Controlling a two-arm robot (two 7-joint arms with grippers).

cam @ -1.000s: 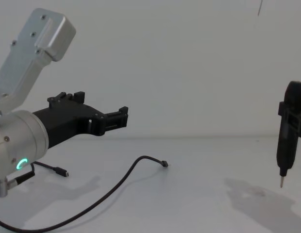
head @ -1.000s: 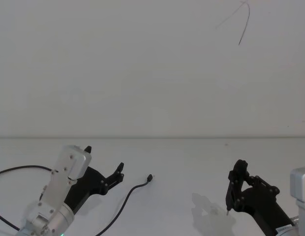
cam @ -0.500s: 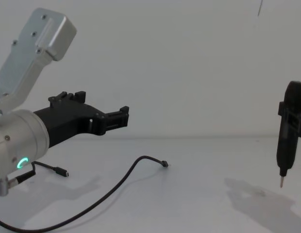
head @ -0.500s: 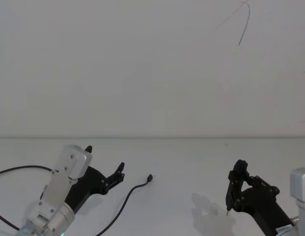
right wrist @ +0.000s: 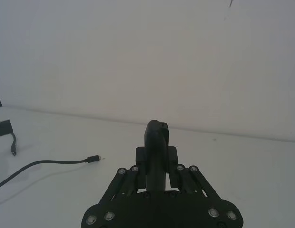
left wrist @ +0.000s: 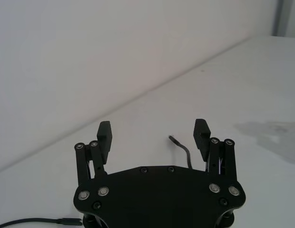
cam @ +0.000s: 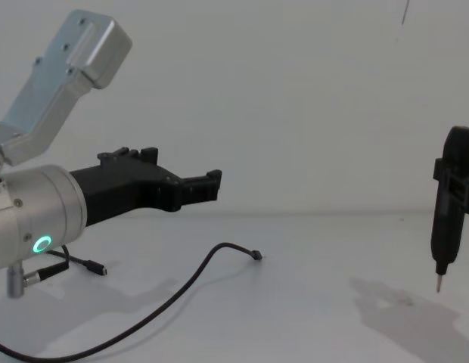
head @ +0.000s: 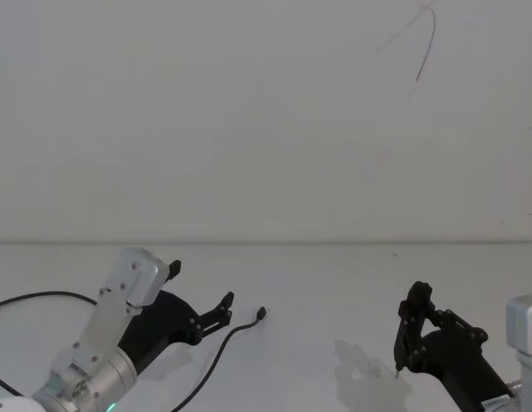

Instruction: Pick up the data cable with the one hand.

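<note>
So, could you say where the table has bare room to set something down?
The table is bare between the data cable and the pen in the right tool, and along the wall. The left is crowded: cable under the open left tool.

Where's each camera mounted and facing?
Head: up high, facing forward and down at table; left gripper, right gripper at lower corners.
Chest: lower, facing across the table; left gripper large at left, pen-shaped tool at right.
Left wrist: behind open left gripper, facing data cable.
Right wrist: behind right gripper shut on that tool.
Shared: all four show the data cable.
</note>
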